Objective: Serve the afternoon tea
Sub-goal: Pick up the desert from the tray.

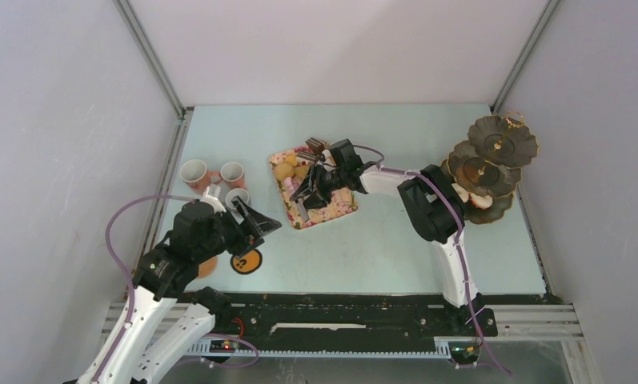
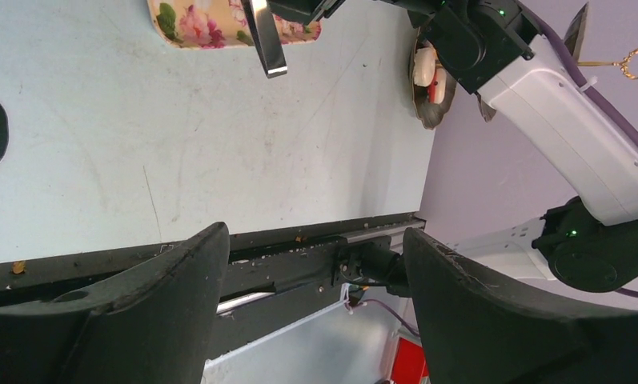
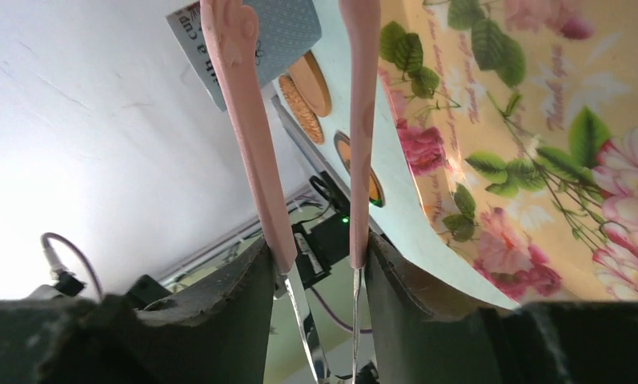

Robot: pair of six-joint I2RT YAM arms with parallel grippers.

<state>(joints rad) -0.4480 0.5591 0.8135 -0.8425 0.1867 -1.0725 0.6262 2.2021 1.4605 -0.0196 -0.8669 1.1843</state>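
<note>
My right gripper (image 3: 315,276) is closed partway on the handles of the pink plastic tongs (image 3: 247,144). It presses the two blades toward each other without bringing them together, and the stretch of gap I can see between them holds nothing. I take it the tongs are there because the small sweets (image 1: 290,170), yellow rounds with pale and dark pieces, look too soft and small for my bare fingers. They lie on the floral rectangular tray (image 1: 346,210) at mid-table. The dark three-tier scalloped stand (image 1: 491,156) they are meant for sits at the far right edge, well apart, with a couple of pale pieces on its bottom tier. My right arm reaches leftward, elbow raised near the stand, wrist over the tray, tongs angled down toward its near-left part. My left gripper (image 1: 258,228) is wide open and empty, above the table just beside the three mugs (image 1: 232,173) and the round orange coasters (image 1: 246,262), forearm low.
</note>
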